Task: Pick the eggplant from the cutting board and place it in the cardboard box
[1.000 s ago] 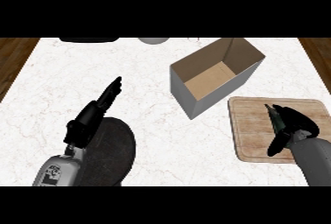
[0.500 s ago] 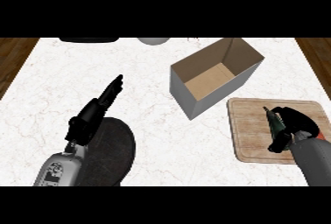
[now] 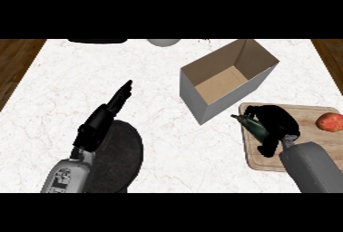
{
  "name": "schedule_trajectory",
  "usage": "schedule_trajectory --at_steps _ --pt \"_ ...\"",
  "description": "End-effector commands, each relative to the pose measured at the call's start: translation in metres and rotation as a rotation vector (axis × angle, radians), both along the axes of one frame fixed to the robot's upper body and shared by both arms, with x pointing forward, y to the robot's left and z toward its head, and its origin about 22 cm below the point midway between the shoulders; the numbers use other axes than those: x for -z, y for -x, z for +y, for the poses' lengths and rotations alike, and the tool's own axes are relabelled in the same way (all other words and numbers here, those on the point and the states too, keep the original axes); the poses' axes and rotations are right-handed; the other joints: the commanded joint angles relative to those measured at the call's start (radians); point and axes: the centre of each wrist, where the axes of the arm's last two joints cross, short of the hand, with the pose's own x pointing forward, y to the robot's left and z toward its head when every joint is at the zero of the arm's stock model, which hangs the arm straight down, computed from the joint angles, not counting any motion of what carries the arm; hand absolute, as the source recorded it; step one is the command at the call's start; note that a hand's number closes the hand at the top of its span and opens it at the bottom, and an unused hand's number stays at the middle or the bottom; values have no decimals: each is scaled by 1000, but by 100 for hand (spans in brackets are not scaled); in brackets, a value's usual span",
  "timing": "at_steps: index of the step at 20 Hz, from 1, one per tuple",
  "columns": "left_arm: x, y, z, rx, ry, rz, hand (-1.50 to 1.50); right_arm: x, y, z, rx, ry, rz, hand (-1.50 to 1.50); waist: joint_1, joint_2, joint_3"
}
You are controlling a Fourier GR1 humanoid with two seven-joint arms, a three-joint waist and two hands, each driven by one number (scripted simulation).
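Note:
On the wooden cutting board (image 3: 309, 144) at the right, my right hand (image 3: 276, 121) is curled round the dark eggplant (image 3: 254, 128). Its greenish stem end pokes out past the board's left edge, and the hand hides most of its body. Whether it is clear of the board I cannot tell. The open cardboard box (image 3: 227, 81) stands just up and left of the board, tilted, with its brown inside showing. My left hand (image 3: 106, 118) lies at the left with straight fingers pointing up and right, holding nothing.
A red round fruit (image 3: 329, 121) sits at the board's right end. A dark round plate (image 3: 119, 156) lies under my left forearm. At the counter's far edge are a black object (image 3: 97, 41) and a grey bowl (image 3: 164, 42). Wooden floor borders both sides.
My right hand has moved left across the board with the eggplant, toward the box, uncovering the red fruit. The left hand has stayed put.

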Motion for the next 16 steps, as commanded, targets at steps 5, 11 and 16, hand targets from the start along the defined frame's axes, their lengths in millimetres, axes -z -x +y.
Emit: schedule_trajectory --at_steps 5,11,16 --pt "5 6 15 -41 13 7 0 -32 34 54 -699 -147 -379 150 -40 2 10" --pt "-10 7 14 -47 4 3 0 -52 84 14 -724 -247 -520 150 -48 6 10" --pt "-19 4 24 -55 -14 10 0 -124 110 -6 -787 -358 -530 150 -54 5 9"
